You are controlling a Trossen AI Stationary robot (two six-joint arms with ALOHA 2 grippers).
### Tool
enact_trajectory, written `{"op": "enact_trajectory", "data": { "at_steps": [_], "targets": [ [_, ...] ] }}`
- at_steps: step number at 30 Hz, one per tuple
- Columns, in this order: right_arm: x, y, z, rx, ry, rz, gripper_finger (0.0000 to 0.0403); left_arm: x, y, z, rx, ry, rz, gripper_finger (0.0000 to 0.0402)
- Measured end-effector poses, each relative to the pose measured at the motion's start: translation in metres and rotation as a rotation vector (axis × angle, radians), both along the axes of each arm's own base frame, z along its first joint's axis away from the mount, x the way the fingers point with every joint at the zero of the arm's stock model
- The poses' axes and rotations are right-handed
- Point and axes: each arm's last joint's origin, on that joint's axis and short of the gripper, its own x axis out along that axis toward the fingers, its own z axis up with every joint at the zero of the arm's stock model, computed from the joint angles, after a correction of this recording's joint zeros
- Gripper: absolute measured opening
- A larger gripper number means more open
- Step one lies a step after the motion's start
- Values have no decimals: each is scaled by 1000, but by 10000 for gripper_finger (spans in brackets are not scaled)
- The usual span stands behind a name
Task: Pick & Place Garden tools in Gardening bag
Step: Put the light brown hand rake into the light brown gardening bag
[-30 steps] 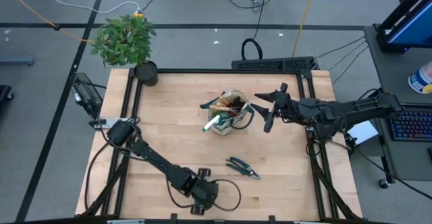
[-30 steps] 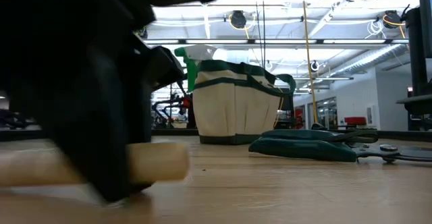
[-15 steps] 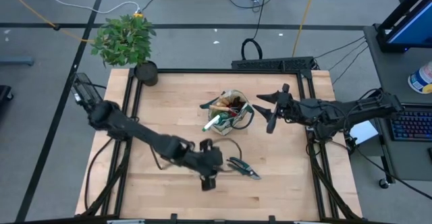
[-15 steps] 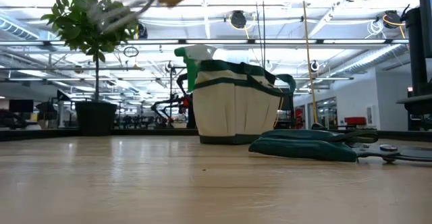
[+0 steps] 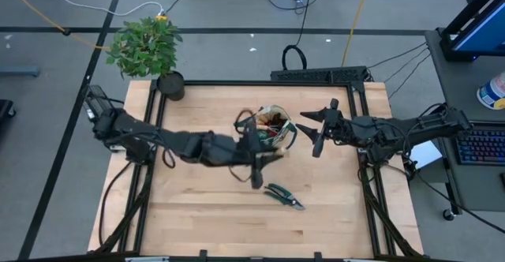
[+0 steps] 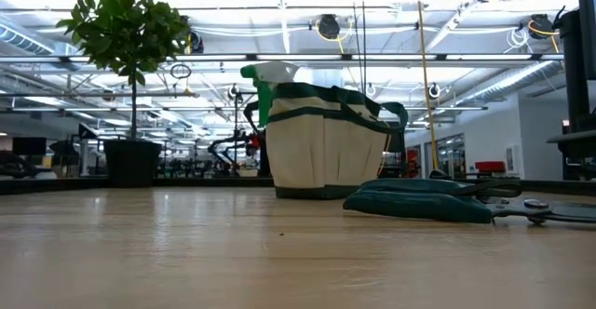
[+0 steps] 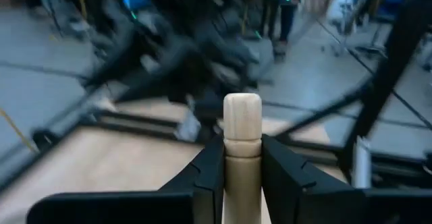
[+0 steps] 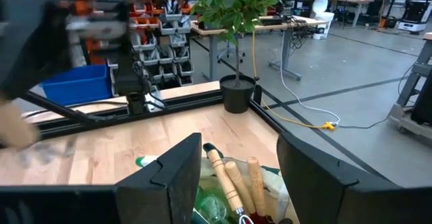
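- Now we are carrying a wooden-handled tool (image 7: 241, 150) in the left gripper (image 7: 241, 166), whose jaws are clamped on the handle; its round end is sticking up past the fingers, at the centre of the left wrist view.
- We are judging it light and stiff, the smooth wood a little slippery, so mid-handle is the right place to hold it, as we are doing.
- In the high view the left gripper (image 5: 254, 158) is hovering at the frame's centre, just beside the bag (image 5: 271, 132).
- The right gripper (image 5: 316, 125), jaws spread and empty, is waiting to the right of the bag.
- Shears (image 5: 284, 195) are lying flat, lower centre; they look heavier, best taken at the handles.
- Compared with a second ago, the left arm has swung from the lower edge up to the bag, and it no longer blocks the low view.
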Motion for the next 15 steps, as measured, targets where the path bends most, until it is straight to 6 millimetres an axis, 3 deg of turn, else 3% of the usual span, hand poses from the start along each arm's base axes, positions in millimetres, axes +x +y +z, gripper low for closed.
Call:
{"op": "enact_trajectory", "data": {
  "at_steps": [7,15],
  "targets": [
    [0,0,0,-7,3,1,187,10,52,4,71,-25,148,70],
    [0,0,-1,-27,19,1,187,13,110,11,76,-97,143,70]
  ]
}}
